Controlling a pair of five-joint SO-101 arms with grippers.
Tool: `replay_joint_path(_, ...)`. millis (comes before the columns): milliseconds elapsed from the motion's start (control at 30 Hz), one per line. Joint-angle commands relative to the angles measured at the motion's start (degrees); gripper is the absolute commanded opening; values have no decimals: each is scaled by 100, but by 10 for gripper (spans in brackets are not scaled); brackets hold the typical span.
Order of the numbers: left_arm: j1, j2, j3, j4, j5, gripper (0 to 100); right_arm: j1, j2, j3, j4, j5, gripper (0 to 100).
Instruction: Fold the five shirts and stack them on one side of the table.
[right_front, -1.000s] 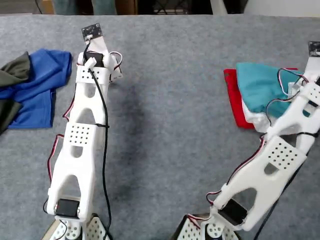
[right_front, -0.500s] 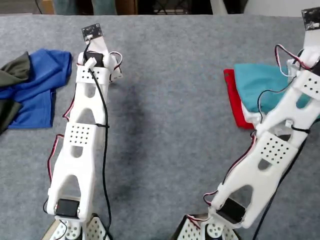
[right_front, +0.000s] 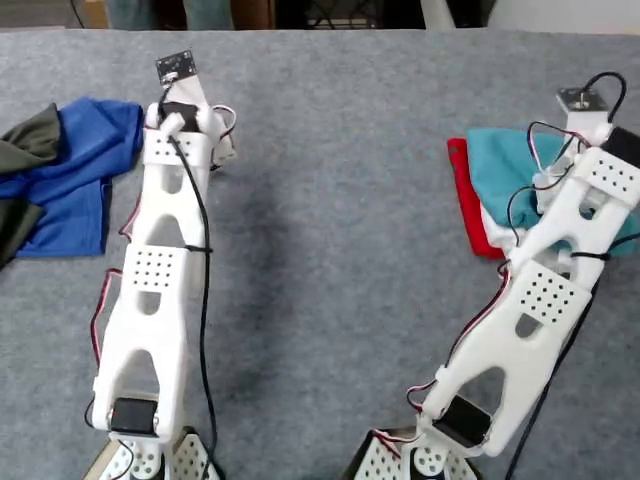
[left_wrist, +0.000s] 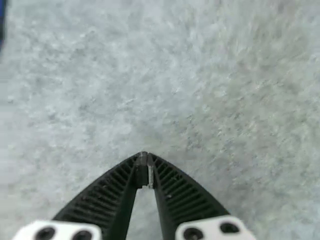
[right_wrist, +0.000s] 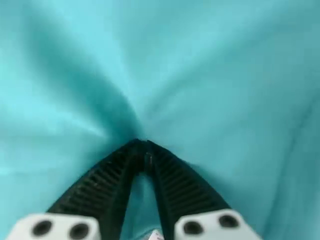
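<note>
A teal shirt (right_front: 505, 165) lies on top of a pile at the table's right side, over a red shirt (right_front: 463, 195) and a white one (right_front: 503, 238). My right arm (right_front: 590, 185) is over this pile. My right gripper (right_wrist: 142, 146) is shut, its tips pressed into the teal shirt (right_wrist: 200, 75) where creases meet; I cannot tell whether cloth is pinched. A blue shirt (right_front: 80, 170) lies crumpled at the far left with a dark olive shirt (right_front: 25, 140) on its edge. My left gripper (left_wrist: 144, 161) is shut and empty over the bare grey mat (left_wrist: 200, 75), just right of the blue shirt.
The grey mat (right_front: 330, 200) covers the whole table, with wide bare room in the middle between the arms. My left arm (right_front: 160, 270) stretches from the near edge toward the far left. Furniture legs stand beyond the far edge.
My right arm swung its wrist up and then left, across the teal shirt. My left arm shifted slightly left.
</note>
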Motion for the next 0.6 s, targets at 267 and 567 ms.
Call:
replay_joint_path(267,-2484,-2541,945,589,-1257,50,176,-1323,-1253,132,44,18)
replay_joint_path(567,-5297,-4053,3978,62,-2268,216,404,-1640,-892,132,26,18)
